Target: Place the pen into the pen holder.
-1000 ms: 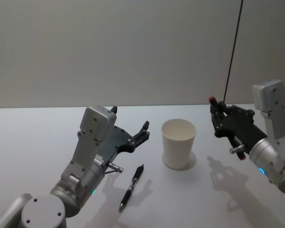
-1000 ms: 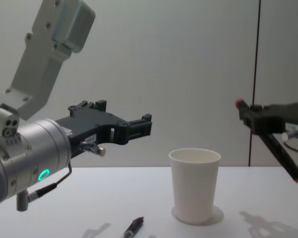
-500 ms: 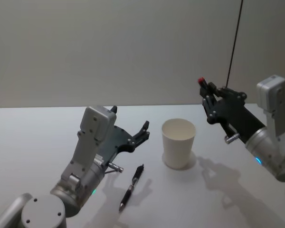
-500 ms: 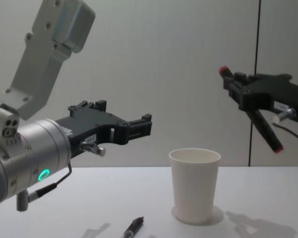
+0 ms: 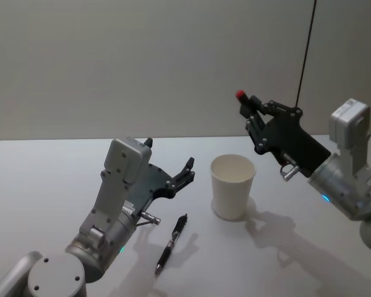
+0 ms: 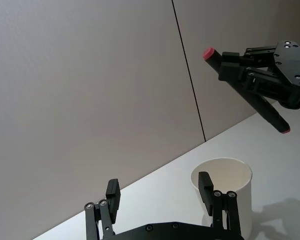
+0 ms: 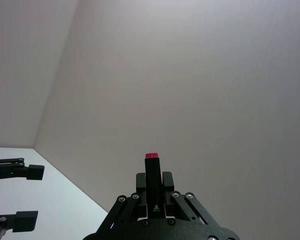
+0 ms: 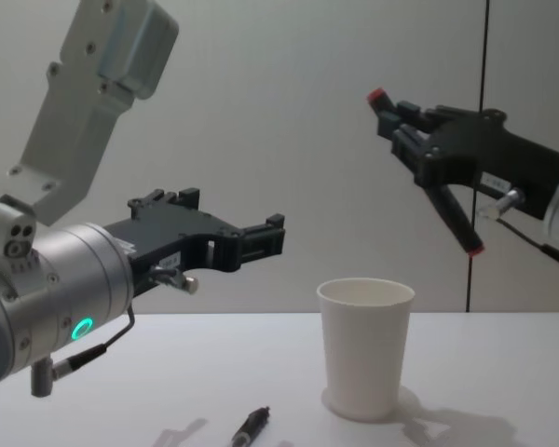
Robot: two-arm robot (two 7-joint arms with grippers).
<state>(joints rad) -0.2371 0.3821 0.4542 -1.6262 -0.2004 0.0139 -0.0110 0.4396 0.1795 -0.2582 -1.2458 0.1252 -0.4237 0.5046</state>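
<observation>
Up in our right pincer (image 8: 412, 140): clenched on the red-tipped pen (image 8: 455, 219), which slants with its lower end pointing down.
Pen holder (image 5: 232, 197): upright on the counter (image 5: 49, 185), below and just left of that pincer, mouth open upward.
Change: over the last second we carry this pincer higher and leftward, closing on the holder.
Left pincer (image 5: 170, 152): released, hovering unmoved; a second pen (image 5: 173, 242) lies on the counter below it.
Meaning: we judge the held pen nearly lined up; lowering it in remains.
</observation>
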